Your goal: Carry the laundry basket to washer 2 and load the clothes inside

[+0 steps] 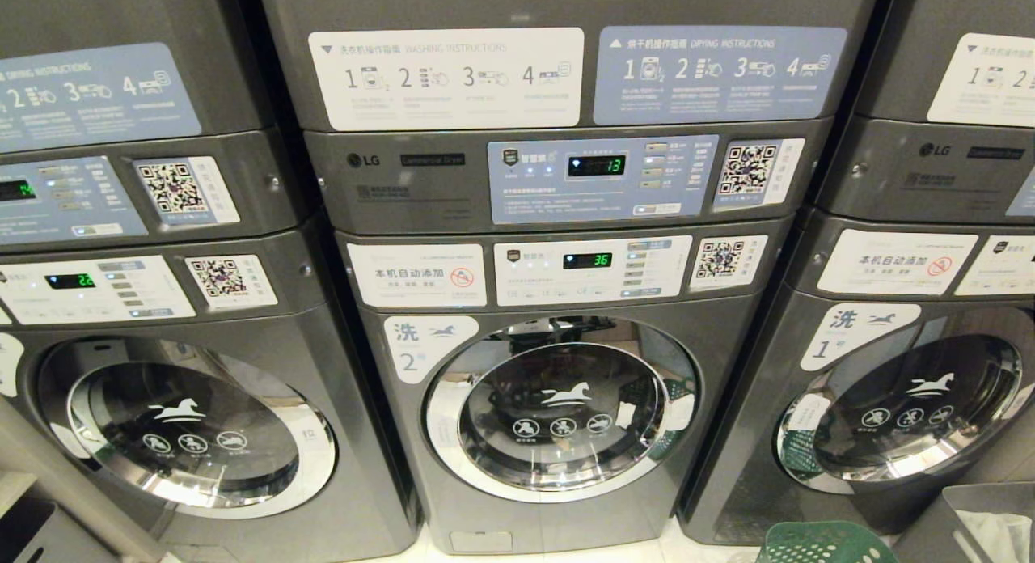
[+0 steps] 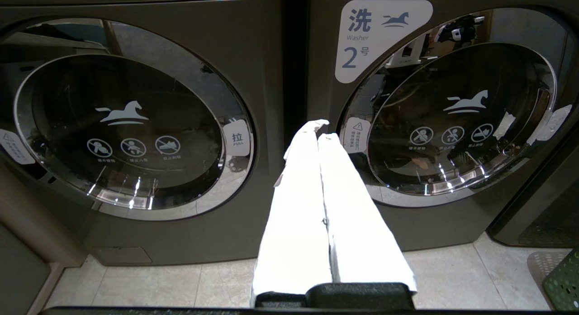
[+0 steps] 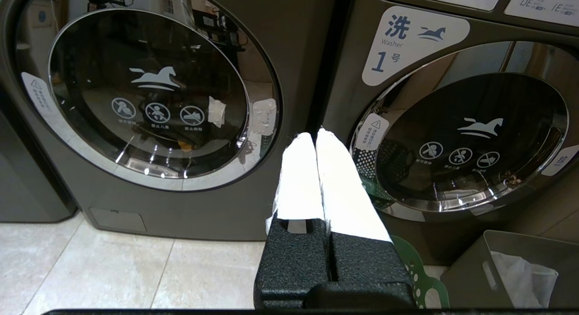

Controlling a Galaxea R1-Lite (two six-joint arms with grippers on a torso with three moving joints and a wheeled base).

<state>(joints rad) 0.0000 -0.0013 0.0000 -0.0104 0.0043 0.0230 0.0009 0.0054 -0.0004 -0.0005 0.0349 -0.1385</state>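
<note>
Facing washer 2 (image 1: 558, 417), door closed; my left gripper (image 2: 318, 129) and right gripper (image 3: 315, 135) both pinched together, empty; green basket (image 1: 821, 544) on floor lower right

Left end effector (image 2: 320, 129) and right end effector (image 3: 315, 135) both closed, empty.

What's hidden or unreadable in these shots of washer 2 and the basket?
- Green laundry basket: head view, cut off by the bottom edge; contents unseen.
- Washer 2 drum: all views, dark reflective door glass hides any clothes.
- Small print on the washing instructions label: head view, too small.
- Grey bin: right wrist view, cut by the edge.
</note>
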